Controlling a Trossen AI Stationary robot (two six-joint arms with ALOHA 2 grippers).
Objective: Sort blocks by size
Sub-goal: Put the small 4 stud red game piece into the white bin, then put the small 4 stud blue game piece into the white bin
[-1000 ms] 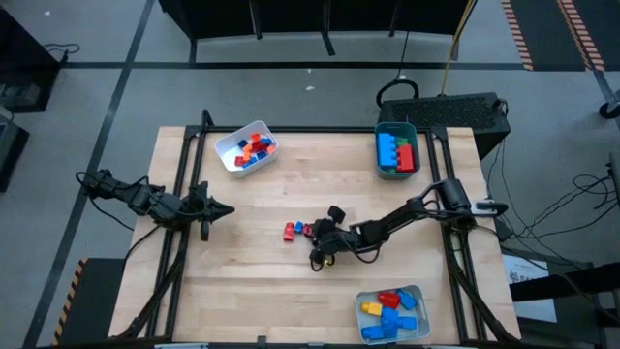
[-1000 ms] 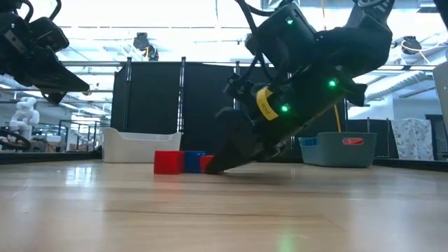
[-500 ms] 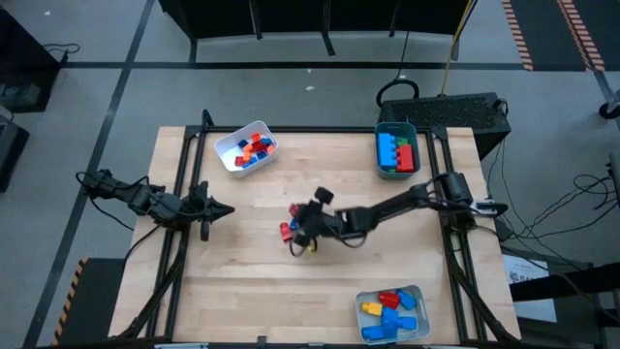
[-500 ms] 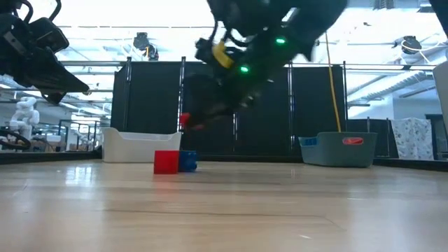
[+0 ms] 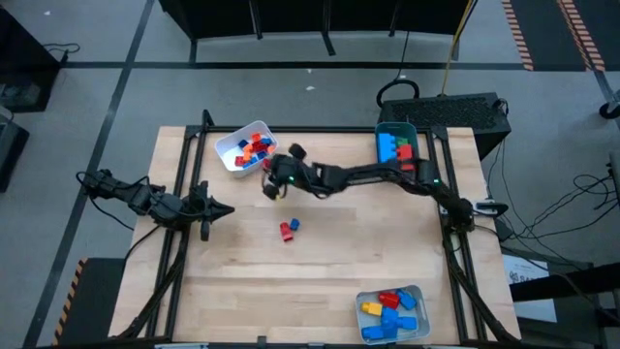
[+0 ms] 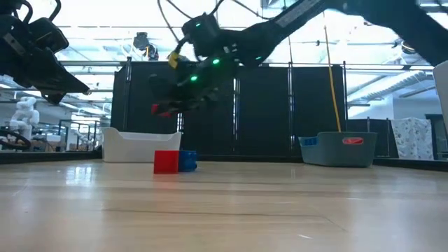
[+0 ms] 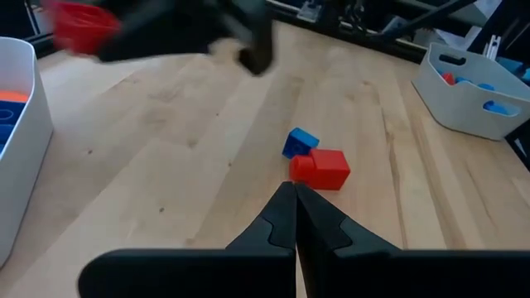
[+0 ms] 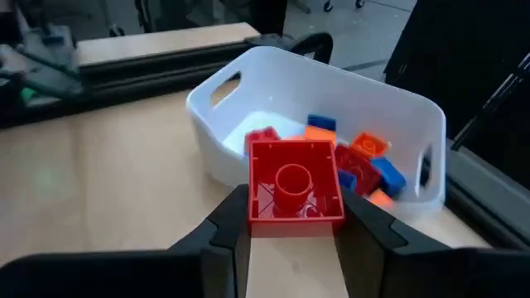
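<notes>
My right gripper (image 5: 271,182) hangs above the table beside the white tray (image 5: 232,160), shut on a small red block (image 8: 296,182). That block also shows in the low view (image 6: 164,108), well above the tabletop. A red block (image 5: 286,230) and a blue block (image 5: 294,224) rest side by side on the wood at mid-table. The tray holds several small red, blue and orange blocks (image 8: 364,165). My left gripper (image 5: 228,209) waits shut at the table's left, its fingertips (image 7: 294,199) pointing toward the two loose blocks. My right gripper pinches the small red block by two opposite side walls (image 8: 257,194) between its two fingers (image 8: 368,228). The block's hollow underside faces the wrist camera. The fingers come from the table's right, slanting a little downward. The block is lifted clear of the table.
A teal tray (image 5: 380,155) with larger blue, green and red blocks stands at the far right. A pale tray (image 5: 418,291) with blue, red and yellow blocks stands at the near right. Bare wood lies between the trays.
My right gripper has lifted one red block away from the red and blue pair at mid-table, rising and swinging toward the far left, up to the white tray. The other two blocks stayed where they were.
</notes>
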